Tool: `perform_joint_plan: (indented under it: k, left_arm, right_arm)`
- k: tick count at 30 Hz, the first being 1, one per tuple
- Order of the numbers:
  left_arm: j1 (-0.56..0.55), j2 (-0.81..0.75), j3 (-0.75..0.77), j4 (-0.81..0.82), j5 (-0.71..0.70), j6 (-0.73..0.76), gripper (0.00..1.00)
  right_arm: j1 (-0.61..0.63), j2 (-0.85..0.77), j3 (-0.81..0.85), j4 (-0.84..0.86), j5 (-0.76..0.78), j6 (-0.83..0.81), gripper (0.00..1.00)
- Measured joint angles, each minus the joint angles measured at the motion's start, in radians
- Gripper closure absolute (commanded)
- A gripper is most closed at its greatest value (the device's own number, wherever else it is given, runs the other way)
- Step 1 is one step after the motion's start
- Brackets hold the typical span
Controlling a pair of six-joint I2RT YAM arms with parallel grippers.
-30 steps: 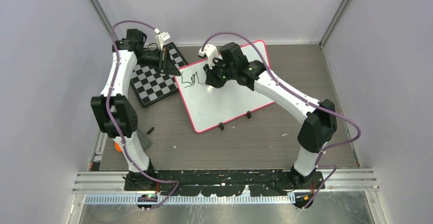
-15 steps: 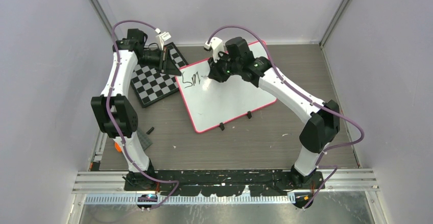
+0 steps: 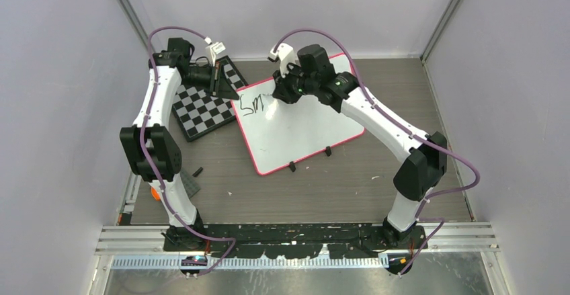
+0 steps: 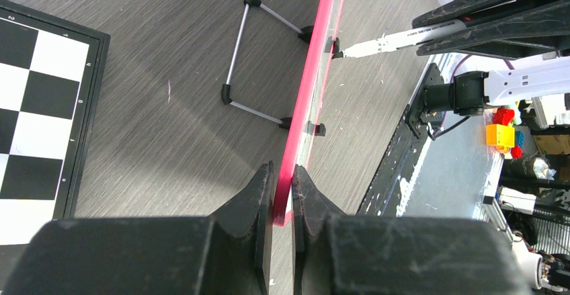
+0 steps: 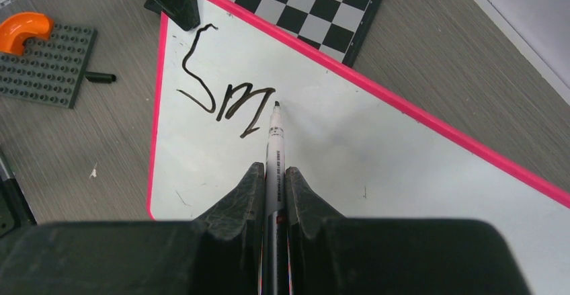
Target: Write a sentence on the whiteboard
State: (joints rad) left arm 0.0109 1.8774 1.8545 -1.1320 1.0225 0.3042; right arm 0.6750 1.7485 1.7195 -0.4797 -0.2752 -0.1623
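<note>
Right wrist view: the right tool [image 5: 273, 174] clamps a marker [image 5: 274, 130], its tip just beside the sentence [image 5: 222, 97], "Sm", on the whiteboard [image 5: 349, 154]. The left tool [image 4: 283, 177] pinches the whiteboard's pink frame.

- left arm [image 3: 156, 103], right arm [image 3: 376, 117]: white links, black joints and bases
- purple cables [image 3: 173, 29] loop along both
- left gripper [image 4: 282, 174], right gripper [image 5: 272, 173]: black, matte fingers

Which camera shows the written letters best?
The right wrist view: the letters "Sm" show in it, large and sharp beside the marker. The top view shows them tiny; the left wrist view sees only the whiteboard's edge.
</note>
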Motion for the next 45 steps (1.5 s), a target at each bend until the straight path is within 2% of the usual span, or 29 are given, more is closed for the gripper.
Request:
perform_joint_plan:
  k: [28,45]
  left_arm:
    - [-0.002,0.0,0.0,-0.002,-0.01,0.014,1.0]
    - [-0.002,0.0,0.0,-0.003,-0.009,0.017,1.0]
  right_arm:
    - [-0.018,0.032,0.029,-0.031,0.009,-0.042,1.0]
    - [0.0,0.004,-0.045,-0.088,-0.006,-0.095,1.0]
